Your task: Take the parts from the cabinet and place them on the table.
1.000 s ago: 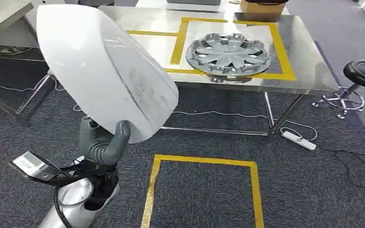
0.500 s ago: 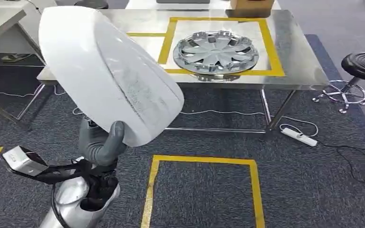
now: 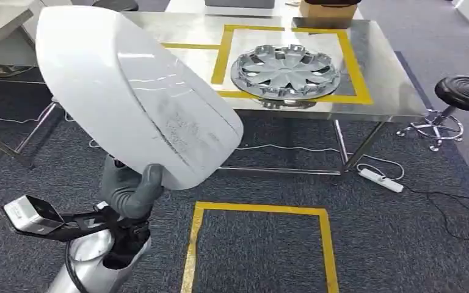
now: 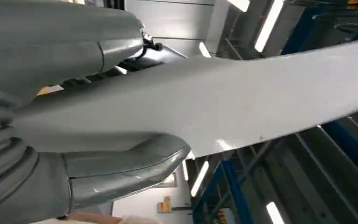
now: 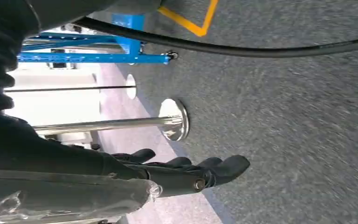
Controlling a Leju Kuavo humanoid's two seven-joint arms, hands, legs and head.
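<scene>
A large white curved panel (image 3: 128, 91) is held up at the left of the head view, tilted over the floor short of the steel table (image 3: 385, 91). My left hand (image 3: 128, 189) grips its lower edge, thumb pressed on the near face. The left wrist view shows that hand (image 4: 51, 158) clamped on the white panel (image 4: 242, 107) from close behind. A silver hubcap (image 3: 286, 70) lies on the table inside a yellow taped rectangle. My right hand (image 5: 186, 172) hangs over the carpet with dark fingers loosely extended, holding nothing.
A black stool (image 3: 467, 94) stands right of the table. A power strip (image 3: 381, 179) and cables lie on the carpet under it. A yellow taped square (image 3: 259, 244) marks the floor ahead. A cardboard box (image 3: 330, 12) sits at the table's far edge.
The whole picture has shifted a little, so the camera moved. The panel stays in my left hand, now slightly higher and tipped further to the left.
</scene>
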